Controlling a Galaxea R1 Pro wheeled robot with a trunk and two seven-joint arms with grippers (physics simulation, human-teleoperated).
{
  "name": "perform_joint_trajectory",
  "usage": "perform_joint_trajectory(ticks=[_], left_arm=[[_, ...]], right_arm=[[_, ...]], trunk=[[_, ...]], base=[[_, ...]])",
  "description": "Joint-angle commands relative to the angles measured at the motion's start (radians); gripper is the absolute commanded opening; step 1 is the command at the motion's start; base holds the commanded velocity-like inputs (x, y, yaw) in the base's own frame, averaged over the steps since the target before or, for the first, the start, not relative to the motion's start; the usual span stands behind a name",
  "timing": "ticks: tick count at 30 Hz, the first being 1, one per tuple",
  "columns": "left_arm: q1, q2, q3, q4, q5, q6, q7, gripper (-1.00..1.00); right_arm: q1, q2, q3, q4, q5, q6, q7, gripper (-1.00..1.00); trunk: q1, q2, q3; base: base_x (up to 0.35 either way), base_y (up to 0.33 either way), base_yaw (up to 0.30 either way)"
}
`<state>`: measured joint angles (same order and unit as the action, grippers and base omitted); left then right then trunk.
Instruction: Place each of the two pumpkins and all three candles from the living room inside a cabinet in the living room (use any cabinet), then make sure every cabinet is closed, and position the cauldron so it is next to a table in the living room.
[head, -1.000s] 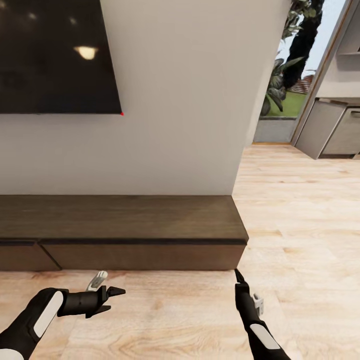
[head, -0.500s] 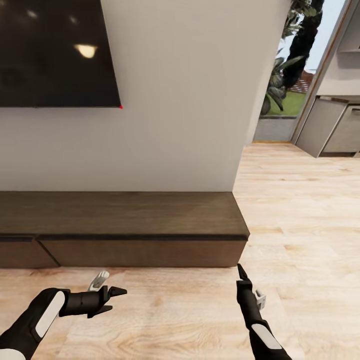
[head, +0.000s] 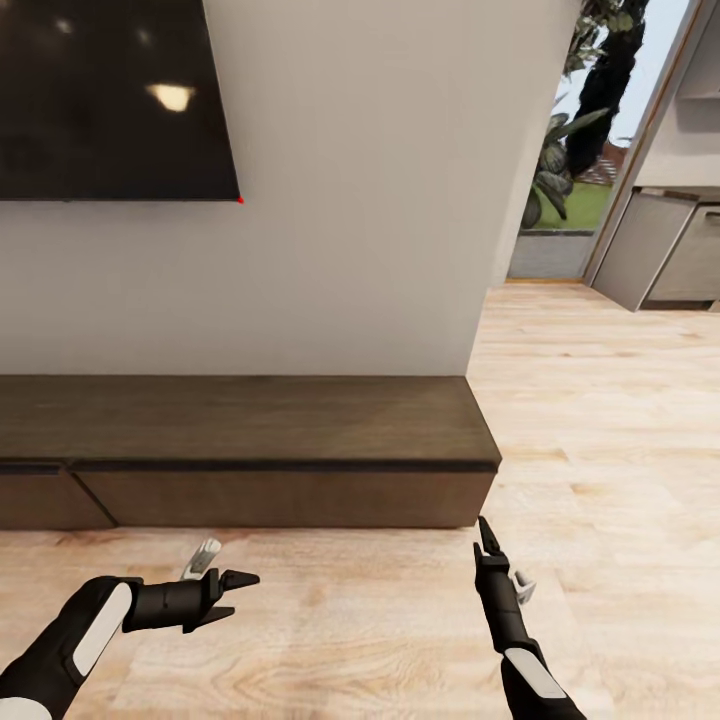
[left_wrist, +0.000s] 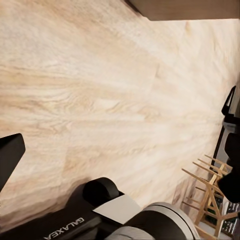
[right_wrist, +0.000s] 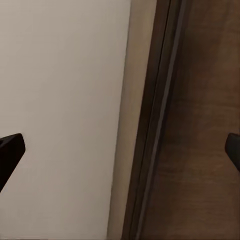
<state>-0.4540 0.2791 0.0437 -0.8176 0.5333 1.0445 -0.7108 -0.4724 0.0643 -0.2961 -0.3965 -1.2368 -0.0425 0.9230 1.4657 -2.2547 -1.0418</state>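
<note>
Right tool (head: 487, 533) has edged closer to the closed dark brown cabinet (head: 290, 455), both tools spread wide and empty, left tool (head: 238, 593) over pale wood floor (head: 600, 420).

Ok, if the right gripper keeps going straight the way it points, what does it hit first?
Probably the cabinet: the right gripper points at its dark front near the right end, with open floor just beside. Depth is unclear.
</note>
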Motion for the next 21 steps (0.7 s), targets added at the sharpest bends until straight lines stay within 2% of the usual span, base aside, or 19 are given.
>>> perform_joint_trajectory(ticks=[1,21], left_arm=[[0.0,0.001,-0.001,0.0,0.001,0.0,-0.002,1.0],[0.0,0.002,-0.004,0.0,0.001,0.0,-0.006,1.0]], right_arm=[[0.0,0.0,0.0,0.0,0.001,-0.002,0.003,1.0],[0.0,0.0,-0.007,0.002,-0.008,0.009,0.003,1.0]], trunk=[[0.004,-0.007,-0.003],[0.081,-0.147,-0.066]], base=[[0.0,0.0,0.0],[0.0,0.0,0.0]])
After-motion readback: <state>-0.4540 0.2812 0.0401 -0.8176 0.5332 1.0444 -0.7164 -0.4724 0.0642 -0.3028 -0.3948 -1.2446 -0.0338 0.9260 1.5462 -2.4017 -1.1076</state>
